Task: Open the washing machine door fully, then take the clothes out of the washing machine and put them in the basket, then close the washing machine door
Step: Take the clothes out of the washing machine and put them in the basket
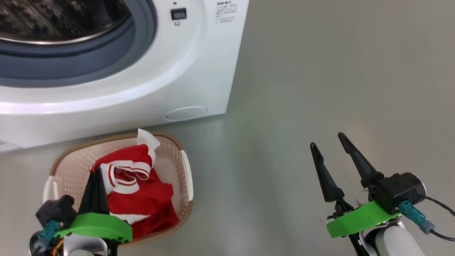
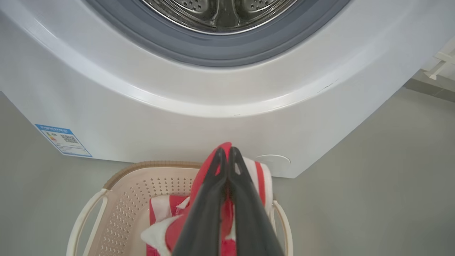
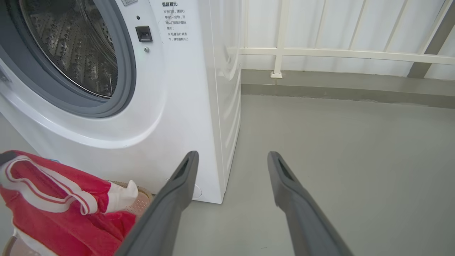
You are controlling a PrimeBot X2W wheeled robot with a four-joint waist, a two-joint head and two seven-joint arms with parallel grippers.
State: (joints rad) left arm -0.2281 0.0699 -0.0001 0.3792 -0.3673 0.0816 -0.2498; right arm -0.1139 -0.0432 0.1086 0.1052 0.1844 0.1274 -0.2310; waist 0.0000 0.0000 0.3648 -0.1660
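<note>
1. The basket (image 1: 117, 140) sat at the lower left of the head view, on the floor just in front of the washing machine (image 1: 199, 71). The clothes (image 1: 149, 199), red with white stripes, lay heaped in it.
2. The left gripper (image 1: 96, 170) had its fingers pressed together, pinching red fabric above the basket.
3. The right gripper (image 1: 327, 140), at the lower right, held its fingers wide apart with nothing between them.
4. A blue label (image 2: 64, 140) with a small code marked the machine's lower corner. The Chinese print (image 3: 176, 21) beside the drum (image 3: 71, 49) was too small to read.
5. The floor (image 1: 320, 71) was smooth grey, and a white railing (image 3: 337, 53) stood behind.
</note>
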